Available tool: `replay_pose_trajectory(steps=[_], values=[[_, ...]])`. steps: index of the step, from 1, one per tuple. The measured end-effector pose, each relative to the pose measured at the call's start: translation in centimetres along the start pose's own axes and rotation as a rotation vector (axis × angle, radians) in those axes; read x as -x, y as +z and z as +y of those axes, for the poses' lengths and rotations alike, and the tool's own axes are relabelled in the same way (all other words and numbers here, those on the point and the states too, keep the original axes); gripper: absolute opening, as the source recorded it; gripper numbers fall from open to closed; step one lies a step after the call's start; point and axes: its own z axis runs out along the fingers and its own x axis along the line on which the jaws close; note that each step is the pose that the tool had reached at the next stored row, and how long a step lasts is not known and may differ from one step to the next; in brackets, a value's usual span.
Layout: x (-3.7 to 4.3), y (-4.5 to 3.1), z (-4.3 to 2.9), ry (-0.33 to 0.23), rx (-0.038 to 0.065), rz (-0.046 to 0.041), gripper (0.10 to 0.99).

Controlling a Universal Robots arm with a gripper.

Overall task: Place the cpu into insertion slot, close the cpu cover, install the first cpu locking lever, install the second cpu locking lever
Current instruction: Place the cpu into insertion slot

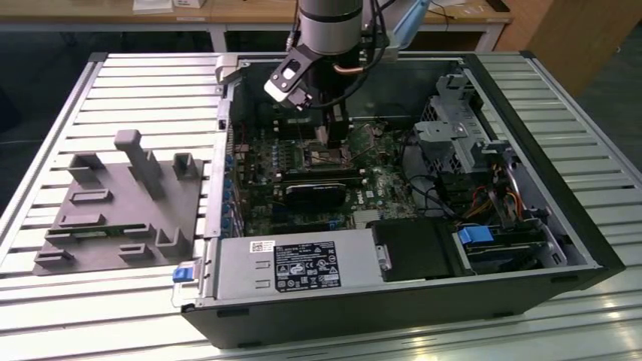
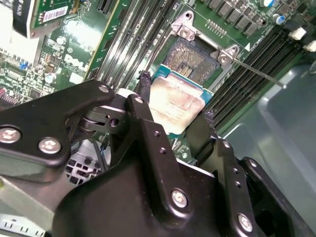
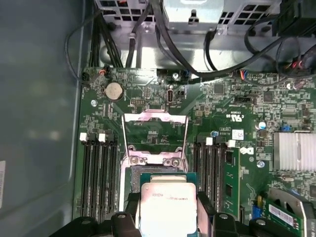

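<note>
Exterior view: the black end effector [image 1: 334,139] hangs inside an open computer case [image 1: 561,218] on a ribbed metal surface [image 1: 140,83]. Second wrist view: 2 fingers [image 2: 144,94] pinch the square silver cpu [image 2: 175,103] near the dark, metal-rimmed insertion slot [image 2: 190,57]. First wrist view: the thin cpu cover [image 3: 154,117] stands open.

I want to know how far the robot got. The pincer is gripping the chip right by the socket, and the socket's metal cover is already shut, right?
Not quite. The cpu cover is flipped open, not shut: the first wrist view shows it standing clear of the bare insertion slot. The pincer does grip the cpu right by it.
</note>
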Motion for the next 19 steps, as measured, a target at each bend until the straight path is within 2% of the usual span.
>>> replay_pose_trajectory(steps=[7,19], values=[[0.03,1.08,-0.21,-0.009,0.000,0.0020,0.537],[-0.05,2.25,-0.42,-0.009,0.000,0.0020,0.537]])
